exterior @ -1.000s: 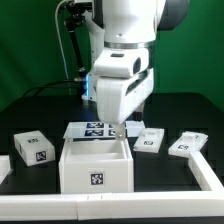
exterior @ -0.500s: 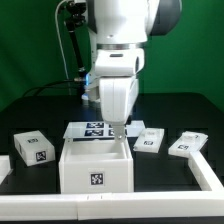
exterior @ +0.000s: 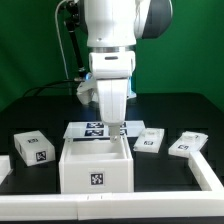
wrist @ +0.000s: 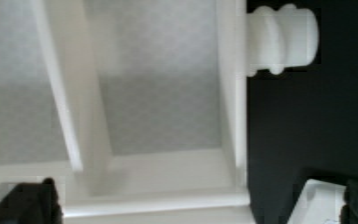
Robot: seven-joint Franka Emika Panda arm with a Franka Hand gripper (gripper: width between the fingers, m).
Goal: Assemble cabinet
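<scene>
Where jaws hang, thin-walled white cabinet

1. Exterior view: set off the arm, slightly above the dark surface, facing the arm head-on. Far enough back to take in the open white box, the blocks beside it and the green wall.
2. Wrist view: mounted on the wrist, looking down past the hand from very near. Filled mostly by the box interior.
3. Shared: the box's rear part under the hand.
</scene>
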